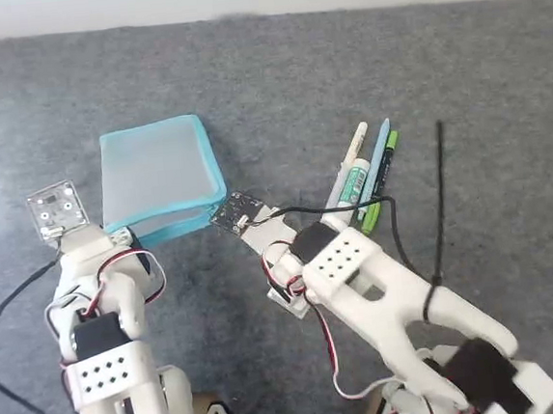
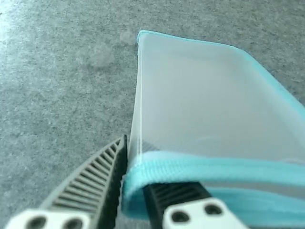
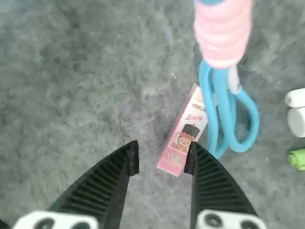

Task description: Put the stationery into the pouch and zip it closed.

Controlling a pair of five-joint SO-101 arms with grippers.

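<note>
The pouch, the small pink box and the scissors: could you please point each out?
pouch (image 1: 153, 174), high view, its translucent face.
small pink box (image 3: 183, 140), right wrist view, its printed top.
scissors (image 3: 209, 109), right wrist view, a blue handle loop.

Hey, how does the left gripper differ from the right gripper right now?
The left gripper has its jaws closed on the teal zipper edge of the pouch; the right gripper has its jaws open and holds nothing. The left gripper sits at the pouch's corner, while the right gripper hangs over the pink eraser. Both have the same black ribbed jaws.
</note>
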